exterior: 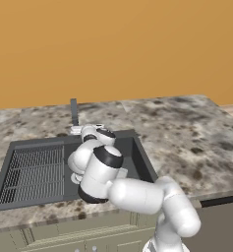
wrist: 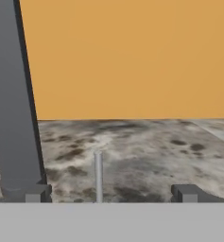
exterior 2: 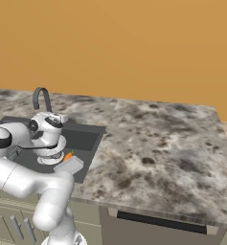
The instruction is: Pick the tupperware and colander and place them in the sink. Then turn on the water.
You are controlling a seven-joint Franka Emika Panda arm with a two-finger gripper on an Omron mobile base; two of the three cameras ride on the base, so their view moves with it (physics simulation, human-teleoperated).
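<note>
Left base view: the gripper [exterior: 83,130] reaches over the sink [exterior: 19,147], close to the faucet [exterior: 74,111]. Right base view: colander [exterior 2: 52,154] and tupperware [exterior 2: 69,166] lie in the basin below the hand. Hand view: fingers [wrist: 186,193] spread apart, empty, faucet column just left

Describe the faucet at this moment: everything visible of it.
The faucet is dark grey and matte, apparently metal. It stands upright on the marbled counter just behind the sink. From the right base view its neck arches over like a hook toward the basin; from the left base view it reads as a straight post. In the hand view its thick column rises close at the left, with a thin pale grey rod upright beside it. The open gripper hovers near, not touching. No water is seen falling.
</note>
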